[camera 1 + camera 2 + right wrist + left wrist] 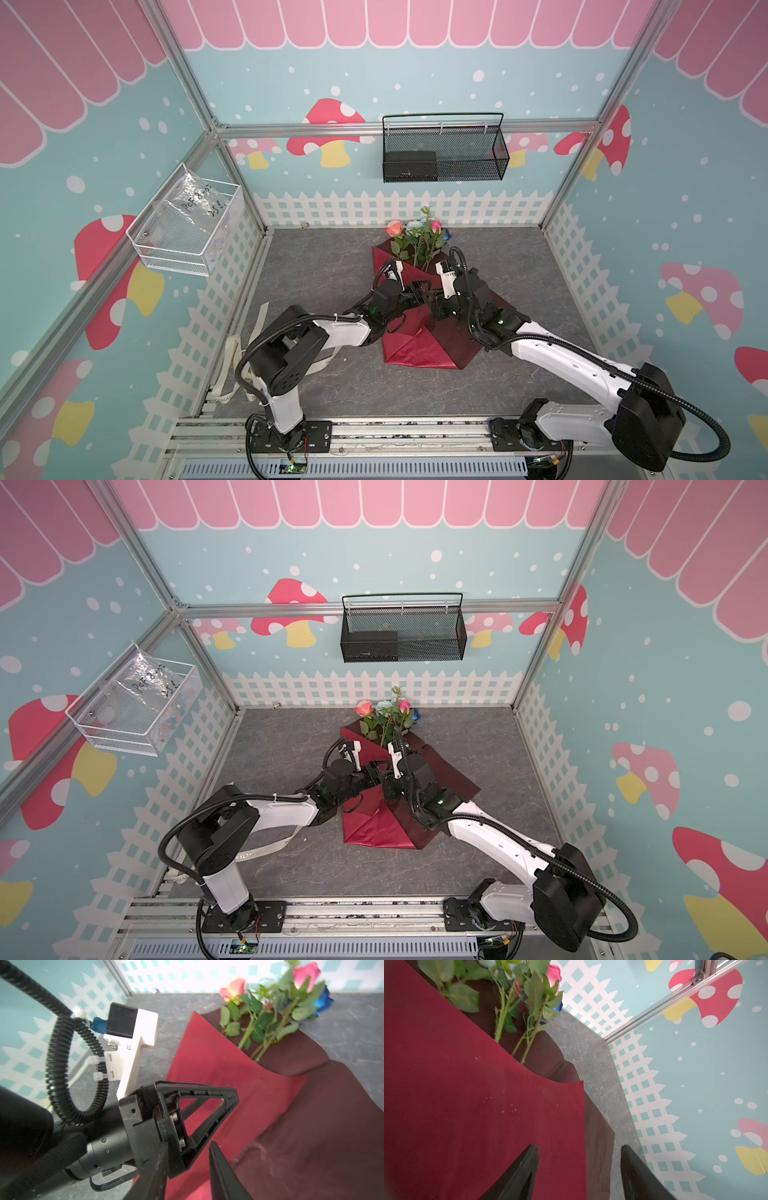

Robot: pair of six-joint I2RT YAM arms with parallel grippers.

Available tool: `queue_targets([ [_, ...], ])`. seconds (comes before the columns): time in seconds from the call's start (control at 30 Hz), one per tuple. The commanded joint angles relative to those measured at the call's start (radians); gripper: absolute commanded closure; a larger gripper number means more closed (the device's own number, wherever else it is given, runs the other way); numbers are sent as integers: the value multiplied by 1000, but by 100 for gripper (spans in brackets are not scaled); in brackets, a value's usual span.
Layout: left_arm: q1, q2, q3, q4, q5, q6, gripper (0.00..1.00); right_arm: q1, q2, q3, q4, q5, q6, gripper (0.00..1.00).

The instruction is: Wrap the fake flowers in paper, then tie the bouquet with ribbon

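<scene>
The left pincer (579, 1146) stands spread across the edge of the red paper (467, 1105). Whether the right pincer (193, 1176) grips anything, I cannot tell.

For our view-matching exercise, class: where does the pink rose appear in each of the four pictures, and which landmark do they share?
Top view: pink rose just before the white fence print.
Top view: pink rose in that same spot.
Left wrist: pink rose against the fence print.
Right wrist: pink rose beside the blue rose.
Shared landmark: the red wrapping paper, seen in all four.
</scene>
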Motion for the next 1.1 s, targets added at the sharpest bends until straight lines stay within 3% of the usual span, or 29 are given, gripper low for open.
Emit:
queue_targets([
  [0.0, 30, -155, -18, -127, -128, 2, 34, 73, 50, 18, -75, -31, -46, 65],
  [0.1, 64, -233, -47, -325, -167, -26, 33, 162, 143, 91, -113, 8, -67, 65],
  [0.23, 118, -325, -138, -419, -180, -85, 29, 204, 273, 141, -144, -6, -46, 68],
  [0.33, 172, -389, -190, -478, -184, -103, 17, 204, 334, 137, -153, -10, -24, 69],
  [0.5, 210, -452, -218, -550, -179, -79, 0, 199, 410, 143, -233, 80, -8, 68],
  [0.73, 211, -446, -204, -553, -132, -68, 0, 173, 525, 136, -214, 104, -18, 69],
  [0.93, 210, -403, -184, -518, -53, -60, 0, 171, 528, 159, -203, 106, -32, 69],
  [1.07, 208, -358, -146, -508, -2, -39, 15, 170, 490, 151, -204, 109, -32, 68],
])
